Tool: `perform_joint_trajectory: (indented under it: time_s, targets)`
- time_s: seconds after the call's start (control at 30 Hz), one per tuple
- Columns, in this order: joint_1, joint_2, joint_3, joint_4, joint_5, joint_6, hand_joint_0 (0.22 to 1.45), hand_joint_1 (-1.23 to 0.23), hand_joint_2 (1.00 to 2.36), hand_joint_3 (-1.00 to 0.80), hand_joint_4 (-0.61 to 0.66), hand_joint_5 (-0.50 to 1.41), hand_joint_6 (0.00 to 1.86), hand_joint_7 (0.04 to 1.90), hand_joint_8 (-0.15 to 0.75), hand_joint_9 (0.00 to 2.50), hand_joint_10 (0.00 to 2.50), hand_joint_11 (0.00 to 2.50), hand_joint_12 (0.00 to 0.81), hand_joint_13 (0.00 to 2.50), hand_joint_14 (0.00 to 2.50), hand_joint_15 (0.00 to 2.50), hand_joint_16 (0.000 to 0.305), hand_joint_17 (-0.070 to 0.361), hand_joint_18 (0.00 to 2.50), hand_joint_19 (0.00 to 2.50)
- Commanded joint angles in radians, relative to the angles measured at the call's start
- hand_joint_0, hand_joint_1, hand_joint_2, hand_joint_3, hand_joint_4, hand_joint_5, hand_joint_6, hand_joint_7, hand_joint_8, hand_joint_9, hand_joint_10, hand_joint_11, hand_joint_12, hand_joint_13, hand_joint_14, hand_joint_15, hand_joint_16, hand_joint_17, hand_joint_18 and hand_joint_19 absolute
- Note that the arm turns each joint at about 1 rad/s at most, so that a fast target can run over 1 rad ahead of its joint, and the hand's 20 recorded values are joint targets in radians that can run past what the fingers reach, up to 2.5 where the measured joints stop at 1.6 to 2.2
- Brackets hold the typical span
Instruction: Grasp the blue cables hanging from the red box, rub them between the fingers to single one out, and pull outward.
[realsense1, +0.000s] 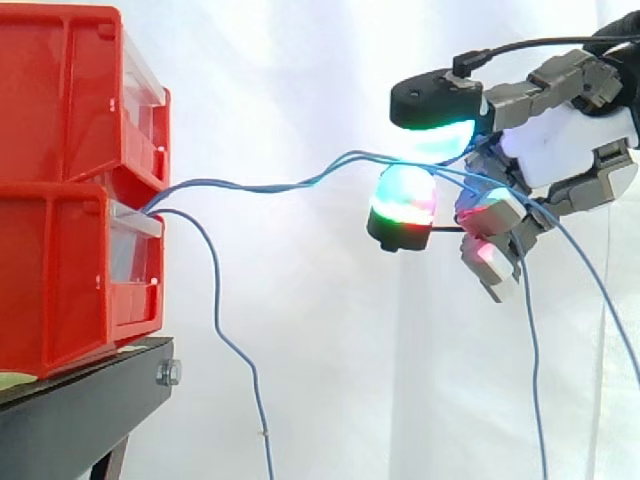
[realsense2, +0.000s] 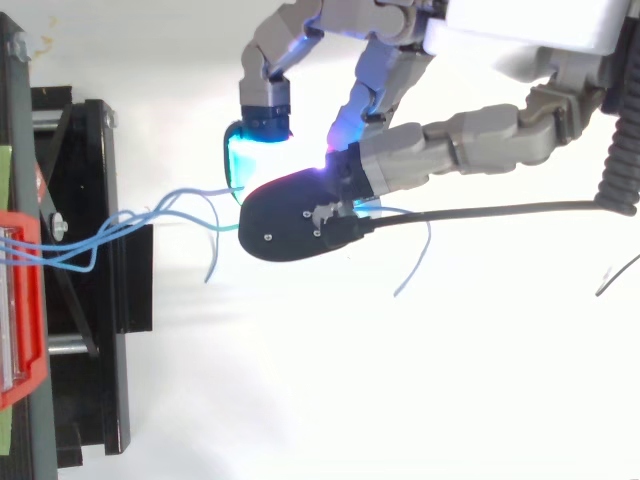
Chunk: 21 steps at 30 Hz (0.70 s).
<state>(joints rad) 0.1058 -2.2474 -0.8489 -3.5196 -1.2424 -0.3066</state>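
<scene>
Hand (realsense1: 570, 145), side view: fingers curled, pinching blue cables (realsense1: 250, 187) | two cable tails hang below it, one strand droops beside two stacked red bins (realsense1: 70, 270) beyond its fingers | top view: hand clamps cables, bundle running from it to one bin

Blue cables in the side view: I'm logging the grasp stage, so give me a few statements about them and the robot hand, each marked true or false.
1. The robot hand pinches blue cables between its fingertips. True.
2. The cables come out of the top of the upper bin. False: they come out at the front of the lower red bin.
3. One loose cable hangs down from the bin, outside the pinch. True.
4. The bins rest on a white table. False: they rest on a black stand.
</scene>
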Motion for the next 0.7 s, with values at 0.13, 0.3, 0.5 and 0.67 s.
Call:
perform_joint_trajectory:
  time_s: [0.13,0.3,0.5,0.67]
  targets:
    - [0.003,0.0,-0.001,-0.001,0.001,0.012,0.61,-0.79,1.02,-0.12,0.08,-0.12,0.93,0.94,0.398,1.3,0.02,0.97,0.399,1.1,0.03,0.7,0.053,0.118,0.96,0.53]
    - [0.003,0.0,-0.001,0.002,-0.002,0.014,0.64,-0.85,1.03,-0.02,0.0,-0.11,0.94,1.06,0.382,1.31,0.02,0.99,0.386,1.11,0.03,0.72,0.049,0.111,0.96,0.54]
    - [0.003,0.0,-0.001,0.002,0.001,0.009,0.64,-0.85,1.03,0.01,0.01,-0.1,0.94,1.07,0.386,1.33,0.02,0.97,0.388,1.12,0.03,0.73,0.05,0.113,0.97,0.54]
    - [0.006,0.0,-0.001,0.002,0.005,0.009,0.63,-0.85,1.02,0.02,0.03,-0.1,0.94,1.08,0.4,1.33,0.02,0.92,0.405,1.13,0.02,0.72,0.052,0.118,0.99,0.51]
